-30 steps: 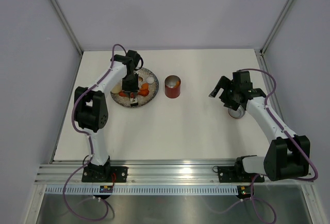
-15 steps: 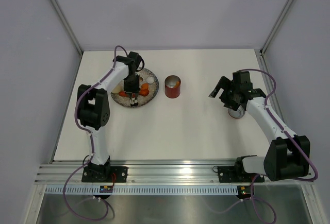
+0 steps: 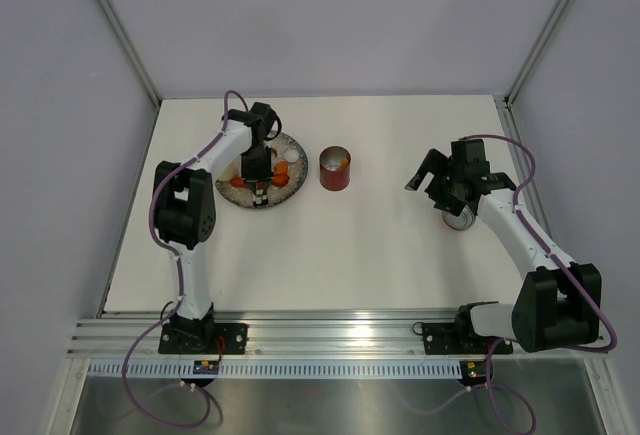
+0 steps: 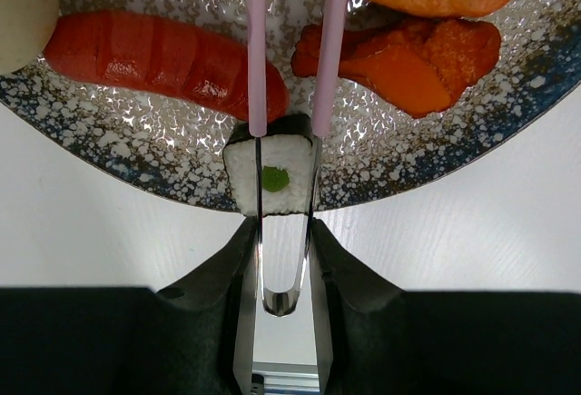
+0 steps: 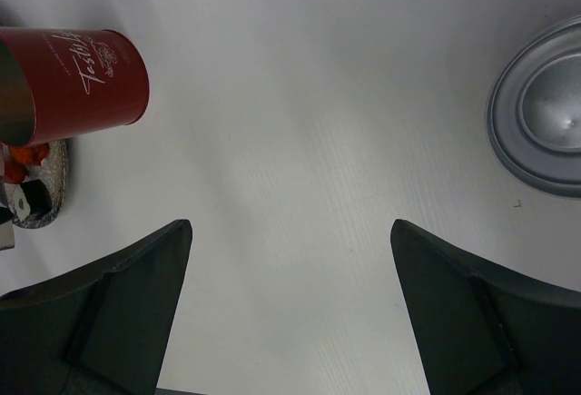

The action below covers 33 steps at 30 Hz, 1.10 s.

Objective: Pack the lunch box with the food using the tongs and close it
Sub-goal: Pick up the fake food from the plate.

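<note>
My left gripper is shut on the tongs at their joined end, above the speckled plate. The two pink arms run close together over a white roll at the plate's rim; their tips leave the top of the left wrist view. Beside them lie a red piece and orange pieces of the food. The red lunch box stands upright and uncovered right of the plate. Its lid lies silver side up by my right gripper, which is open and holds nothing.
The plate sits at the back left of the white table. Grey walls and metal frame posts enclose the table on three sides. The right arm partly covers the lid in the top view.
The left arm's elbow and wrist have shifted slightly to the right over the plate, still holding the tongs. The right arm has not moved.
</note>
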{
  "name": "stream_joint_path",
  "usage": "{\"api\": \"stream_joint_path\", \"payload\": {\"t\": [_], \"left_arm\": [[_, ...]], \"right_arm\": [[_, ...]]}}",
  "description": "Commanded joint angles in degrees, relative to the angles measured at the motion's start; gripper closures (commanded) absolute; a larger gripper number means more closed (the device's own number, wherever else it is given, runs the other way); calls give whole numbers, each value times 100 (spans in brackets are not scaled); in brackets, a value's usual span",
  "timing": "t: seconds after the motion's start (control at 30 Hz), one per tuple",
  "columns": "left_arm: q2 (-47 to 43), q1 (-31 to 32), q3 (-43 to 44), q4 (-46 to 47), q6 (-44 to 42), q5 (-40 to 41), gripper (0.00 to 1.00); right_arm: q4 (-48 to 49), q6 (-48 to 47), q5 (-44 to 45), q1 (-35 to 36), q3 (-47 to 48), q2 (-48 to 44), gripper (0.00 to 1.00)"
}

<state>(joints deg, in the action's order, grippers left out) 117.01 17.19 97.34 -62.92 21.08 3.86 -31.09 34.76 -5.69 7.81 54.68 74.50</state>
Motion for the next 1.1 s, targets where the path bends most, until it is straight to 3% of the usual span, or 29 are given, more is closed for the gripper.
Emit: {"api": "stream_joint_path", "payload": {"t": [0.0,0.23,0.33,0.37,0.43,1.07], "left_arm": [[32,21,285,60,98,106,73],[129,21,329,51,116,106,70],[129,21,365,51,107,89,80],[120,21,373,34,98,89,90],[111,21,435,8,98,89,100],[-1215,65,286,43,-412,317,100]], "right_arm": [[174,-66,-64,10,-53,-216,0],[174,-57,-63,10,-62,-208,0],[165,-66,-63,10,-54,-225,1],[165,-75,-63,10,-53,-225,1],[165,-66,-63,10,-45,-234,1],[130,-57,-90,10,105,-120,1]]}}
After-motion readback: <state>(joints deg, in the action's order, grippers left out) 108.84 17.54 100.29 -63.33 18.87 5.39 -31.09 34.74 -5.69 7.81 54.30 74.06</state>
